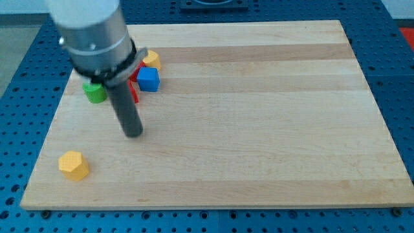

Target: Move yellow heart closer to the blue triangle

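Observation:
My tip [133, 134] rests on the board, left of centre. A yellow block [74, 166], roughly heart-like or hexagonal, lies alone near the board's bottom-left corner, below and to the left of my tip. A blue block [149, 79] sits above my tip near the view's top left; its exact shape is hard to make out. A second yellow block [152, 60] sits just above the blue one, partly hidden by the arm. The two yellow blocks are far apart.
A red block [134, 88] touches the blue block's left side, mostly hidden behind the rod. A green block [95, 92] lies left of the rod near the board's left edge [48, 142]. The arm's grey body [94, 35] covers the top-left corner.

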Robot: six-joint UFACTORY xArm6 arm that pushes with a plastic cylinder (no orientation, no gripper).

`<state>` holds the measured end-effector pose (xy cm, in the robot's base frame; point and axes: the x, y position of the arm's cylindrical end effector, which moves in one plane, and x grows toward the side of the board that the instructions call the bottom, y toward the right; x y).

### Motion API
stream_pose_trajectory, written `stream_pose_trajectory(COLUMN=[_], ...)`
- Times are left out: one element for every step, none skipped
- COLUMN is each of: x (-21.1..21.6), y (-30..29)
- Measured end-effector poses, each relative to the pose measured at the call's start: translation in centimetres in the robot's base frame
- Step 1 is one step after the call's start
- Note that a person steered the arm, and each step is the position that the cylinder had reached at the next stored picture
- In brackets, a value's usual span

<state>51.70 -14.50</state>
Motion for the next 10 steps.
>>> stream_pose_trajectory(x=[5.8,8.9,9.9,10.1,10.1,9.7,8.6,7.0,5.6,4.0], y=[0.0,-2.1,-6.7,-8.8,-8.5,-8.3,-8.2,-8.2,-8.0,-8.0])
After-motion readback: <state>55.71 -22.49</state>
